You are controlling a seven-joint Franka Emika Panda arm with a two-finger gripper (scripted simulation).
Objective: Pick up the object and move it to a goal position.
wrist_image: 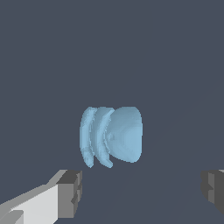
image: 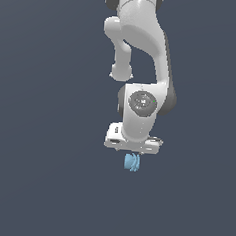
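Hovering not quite straight over the object [image: 132,162], I have my gripper [image: 132,152] pointed down at it, because a lump this small and ribbed is best taken from directly above. My wrist view shows the two fingers spread wide: one dark pad [wrist_image: 70,192] to one side, the other at the far edge of the frame, nothing between them but bare floor. So I am released, grasping nothing. The light-blue lump [wrist_image: 111,136] lies beyond the fingertips, off toward the left one (whether it rests on the ground I cannot tell, though I take it so). I judge a descent is needed before closing. No goal marker shows in either view.
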